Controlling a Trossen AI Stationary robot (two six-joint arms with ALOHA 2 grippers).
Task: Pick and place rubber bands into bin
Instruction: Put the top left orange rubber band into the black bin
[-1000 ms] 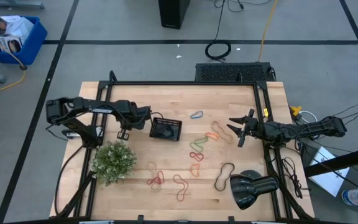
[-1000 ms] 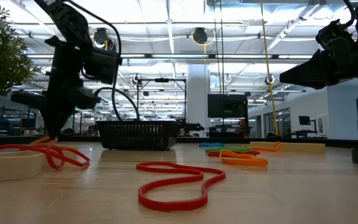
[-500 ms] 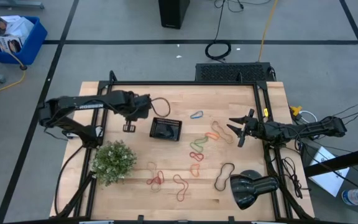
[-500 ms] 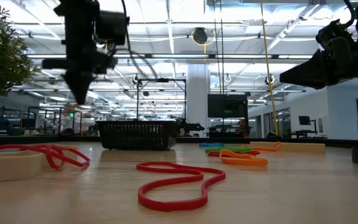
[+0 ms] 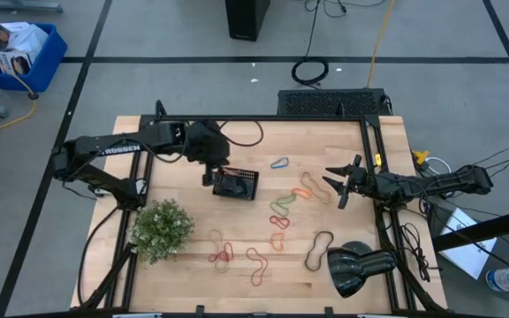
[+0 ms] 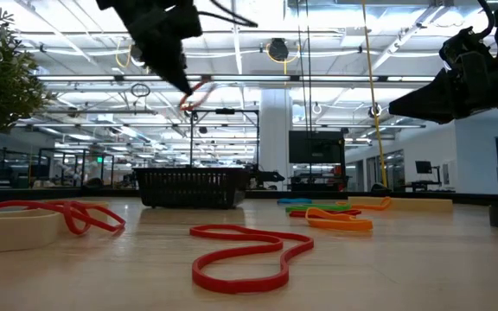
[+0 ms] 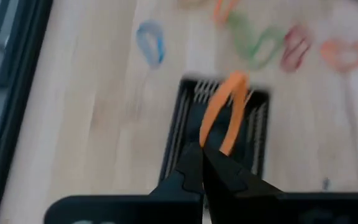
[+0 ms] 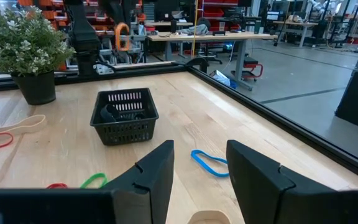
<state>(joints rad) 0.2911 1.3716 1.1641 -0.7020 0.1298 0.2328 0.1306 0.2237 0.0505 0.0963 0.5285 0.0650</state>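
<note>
The left hand is clamped on a thin orange rubber band, whose loop dangles from the fingertips directly above the small black mesh-sided bin, clear of its rim. In the low view the same band hangs well above the bin. The right hand hovers well to the right of the bin, its two dark fingers spread apart with nothing between them. The bin sits on the pale wooden worktop, with something dark already lying inside it. A blue rubber band lies just right of the bin, and further right of it are green and orange loops. Red loops lie nearer the front edge than the bin, beside a leafy green potted plant.
</note>
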